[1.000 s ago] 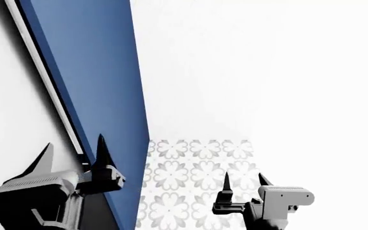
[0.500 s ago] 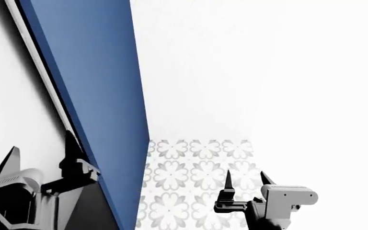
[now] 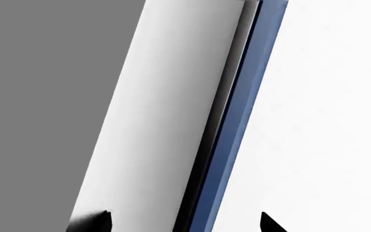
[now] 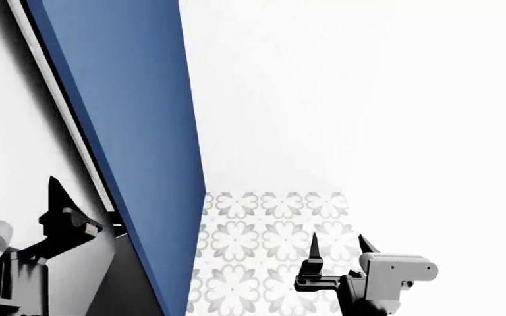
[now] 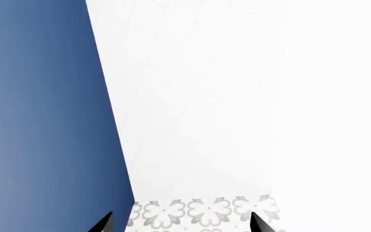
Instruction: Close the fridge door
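From where I stand the fridge door [image 4: 7,131] fills the left of the head view as a broad white face running down to a black edge, and just beside that edge is the blue side panel [image 4: 130,118] of the cabinet, so the door looks close to its frame, though I cannot tell whether a gap remains. The left gripper [image 4: 20,220] sits low against that white face with its fingers parted and nothing between them; whether a fingertip [image 4: 58,194] actually touches the panel I cannot make out. The right gripper [image 4: 337,253] hangs well apart over the patterned floor tiles [image 4: 262,224], also spread and holding nothing. I would judge the door a stiff, fairly heavy slab that swings on its hinge and does not flex (smooth too, so a pinch would likely slip), and the sensible way to handle it is a flat push on the broad face near the free edge, away from the hinge, with no grip needed. The left wrist view gives what the head view lacks: the door face shading from white to grey, the dark edge strip and the blue panel [image 3: 250,96] lying side by side up close. The right wrist view shows only blue panel [image 5: 44,106], white wall [image 5: 237,87] and tiles, and no door.
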